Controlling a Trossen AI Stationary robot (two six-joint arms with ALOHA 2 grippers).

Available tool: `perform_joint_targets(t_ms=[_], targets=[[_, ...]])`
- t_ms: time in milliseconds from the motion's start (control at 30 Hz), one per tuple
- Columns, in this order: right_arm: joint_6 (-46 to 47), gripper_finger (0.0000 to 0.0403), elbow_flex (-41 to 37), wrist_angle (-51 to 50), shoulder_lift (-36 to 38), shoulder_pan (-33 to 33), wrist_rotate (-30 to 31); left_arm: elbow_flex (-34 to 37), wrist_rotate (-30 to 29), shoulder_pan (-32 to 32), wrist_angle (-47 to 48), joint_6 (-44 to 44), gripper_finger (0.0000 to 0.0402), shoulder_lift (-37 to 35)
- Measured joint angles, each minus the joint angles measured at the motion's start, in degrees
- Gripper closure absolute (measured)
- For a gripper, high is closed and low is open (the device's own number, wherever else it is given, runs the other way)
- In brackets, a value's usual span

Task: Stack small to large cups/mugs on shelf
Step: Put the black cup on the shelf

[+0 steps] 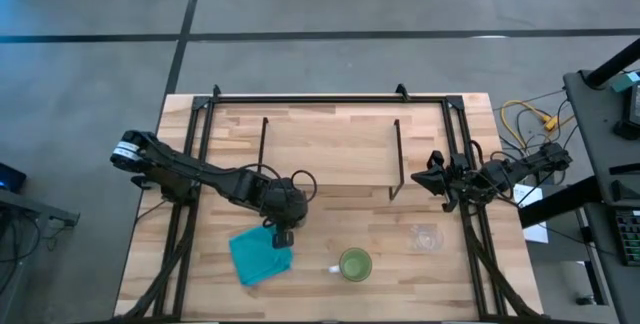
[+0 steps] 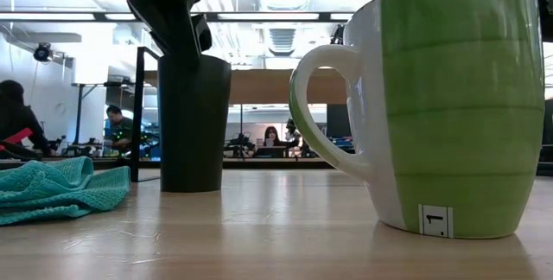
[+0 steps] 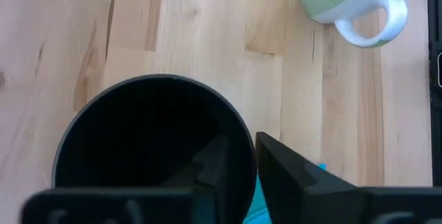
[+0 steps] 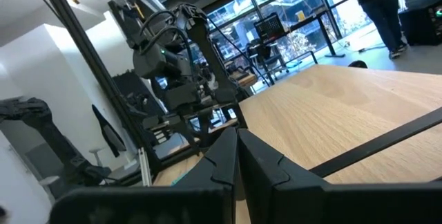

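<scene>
The black cup (image 2: 194, 124) stands upright on the table beside the teal cloth (image 1: 258, 256). My left gripper (image 1: 281, 232) comes down onto its rim and is shut on it; in the high view the gripper hides most of the cup. The green mug with a white handle (image 1: 354, 264) stands on its base toward the near edge, large in the low view (image 2: 458, 107). To its right, the clear glass cup (image 1: 425, 236) also rests on the table. Farther back is the shelf (image 1: 330, 149), standing on thin black legs. My right gripper (image 1: 418, 177) waits shut at the shelf's right end. My left gripper holds the black cup by its rim wall (image 3: 250, 156), on the side next to the teal cloth. One finger (image 3: 210, 163) is inside the cup and the other finger (image 3: 290, 175) outside. The fingers come from above, pointing down. The cup is upright with its base (image 2: 192, 187) on the table.
The teal cloth (image 2: 52, 189) lies crumpled right beside the black cup. A larger black frame (image 1: 300, 96) runs along the table's far edge and down both sides. Bare wood lies between the black cup and the shelf (image 2: 259, 85). People sit in the room behind.
</scene>
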State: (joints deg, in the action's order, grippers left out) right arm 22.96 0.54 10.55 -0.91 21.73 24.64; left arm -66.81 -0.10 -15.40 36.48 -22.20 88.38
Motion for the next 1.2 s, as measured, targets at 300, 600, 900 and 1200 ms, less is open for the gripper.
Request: perform_joint_targets(t_ms=[300, 600, 900, 1200], targets=[[-0.02, 0.0394, 0.00, 0.00, 0.02, 0.00, 0.00, -4.33, 0.00, 0.00, 0.90, 0.30, 0.0400, -0.29], [-0.48, 0.0394, 0.00, -0.02, 0.00, -0.02, 1.36, -20.56, -0.30, 0.00, 16.60, 4.01, 0.0401, -0.45], [-1.04, 0.0394, 0.00, -0.02, 0.00, -0.02, 2.37, -35.98, -13.57, 1.25, 36.55, 13.94, 0.0401, -0.92], [-1.09, 0.0394, 0.00, -0.13, 0.00, -0.01, 3.02, -38.18, -14.43, 9.98, 40.72, 17.07, 0.0401, -1.91]])
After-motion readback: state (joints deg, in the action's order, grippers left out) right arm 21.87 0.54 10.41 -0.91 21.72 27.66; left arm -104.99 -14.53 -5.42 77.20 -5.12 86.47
